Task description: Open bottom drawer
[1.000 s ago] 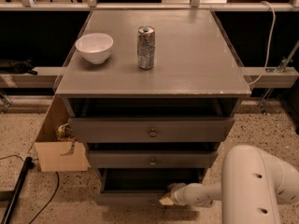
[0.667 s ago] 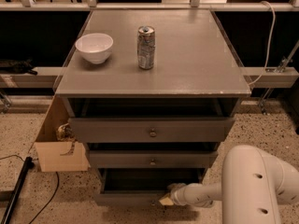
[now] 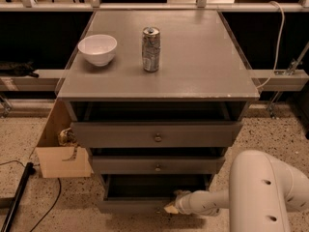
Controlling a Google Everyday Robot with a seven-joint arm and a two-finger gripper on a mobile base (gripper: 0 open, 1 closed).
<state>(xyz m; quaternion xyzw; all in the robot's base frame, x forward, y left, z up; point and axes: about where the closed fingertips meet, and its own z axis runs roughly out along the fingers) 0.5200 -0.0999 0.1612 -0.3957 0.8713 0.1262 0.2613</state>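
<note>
Speckled floor (image 3: 277, 137) surrounds a grey cabinet (image 3: 203, 134). Low down, the pincer (image 3: 172, 206) meets the front of the bottom drawer (image 3: 130, 205), which sits partly out. Whether the pincer grips cannot be told. A straight, level pull seems wisest. On the tabletop (image 3: 198, 66) stand a white bowl (image 3: 97, 48) and a can (image 3: 151, 49).
</note>
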